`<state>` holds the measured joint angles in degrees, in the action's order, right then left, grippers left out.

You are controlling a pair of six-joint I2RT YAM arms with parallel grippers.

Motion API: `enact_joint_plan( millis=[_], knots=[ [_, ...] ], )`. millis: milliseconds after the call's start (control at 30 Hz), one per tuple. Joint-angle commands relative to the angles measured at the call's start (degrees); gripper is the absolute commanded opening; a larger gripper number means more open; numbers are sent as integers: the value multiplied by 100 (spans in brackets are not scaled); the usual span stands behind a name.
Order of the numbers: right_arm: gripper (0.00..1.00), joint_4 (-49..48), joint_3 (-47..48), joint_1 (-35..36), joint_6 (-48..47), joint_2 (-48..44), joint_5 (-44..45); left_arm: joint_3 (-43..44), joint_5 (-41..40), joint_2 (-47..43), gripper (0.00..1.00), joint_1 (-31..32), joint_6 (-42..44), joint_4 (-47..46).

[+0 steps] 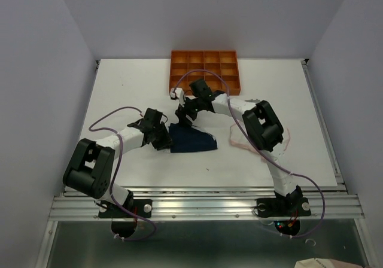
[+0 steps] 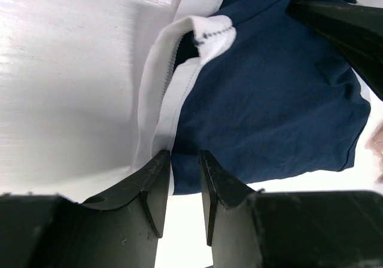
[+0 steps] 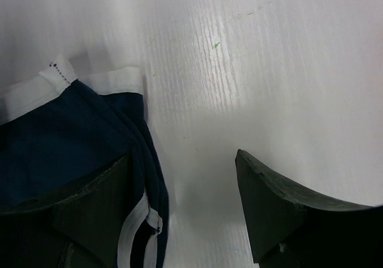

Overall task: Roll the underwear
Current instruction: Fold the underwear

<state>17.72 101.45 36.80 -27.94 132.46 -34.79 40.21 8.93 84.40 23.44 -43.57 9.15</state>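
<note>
Risk first: could close the right gripper (image 3: 184,157) on a single layer, with one finger over the navy underwear (image 1: 192,142) and the other above bare table (image 1: 119,94). Would then drag the cloth askew rather than start a tidy roll. Could also lose the white hem from the left gripper (image 2: 185,155), with only thin trim at the very tips.

Left fingers narrow, only a slit between, with the hem leading into it; pinched or not, cannot tell. Right fingers wide, holding nothing.

Lies spread and unrolled near table centre, with the left gripper at its 9 o'clock edge, the right gripper at its 11 o'clock corner, and the orange tray (image 1: 203,70) well apart toward 12 o'clock.
</note>
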Motion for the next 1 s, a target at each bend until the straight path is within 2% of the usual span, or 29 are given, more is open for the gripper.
enact_joint_plan(
  millis=[0, 33, 100, 233, 333, 433, 467, 567, 967],
  knots=[
    [71, 214, -168, 188, -570, 25, 235, -48, -269, 129, 38, -129, 305, 281],
    [65, 224, -239, 257, -607, 16, 409, -39, -269, 129, 38, -147, 314, 272],
    [60, 215, -345, 311, -625, -27, 551, -22, -269, 138, 38, -156, 349, 263],
    [44, 232, -450, 311, -537, -54, 666, -4, -251, 173, 37, -191, 385, 254],
    [22, 372, -389, 311, -606, -63, 587, -13, -234, 156, 36, -200, 385, 228],
    [11, 530, -170, 363, -712, -89, 429, -48, -216, 129, 36, -208, 341, 193],
    [1, 566, -117, 424, -747, -141, 403, -57, -207, 129, 36, -208, 332, 175],
    [1, 514, -55, 530, -844, -370, 463, -74, -181, 77, 36, -200, 270, 87],
    [1, -848, -1187, 864, -765, -1363, 1535, -268, -286, -257, 36, -208, -107, 61]
  ],
)
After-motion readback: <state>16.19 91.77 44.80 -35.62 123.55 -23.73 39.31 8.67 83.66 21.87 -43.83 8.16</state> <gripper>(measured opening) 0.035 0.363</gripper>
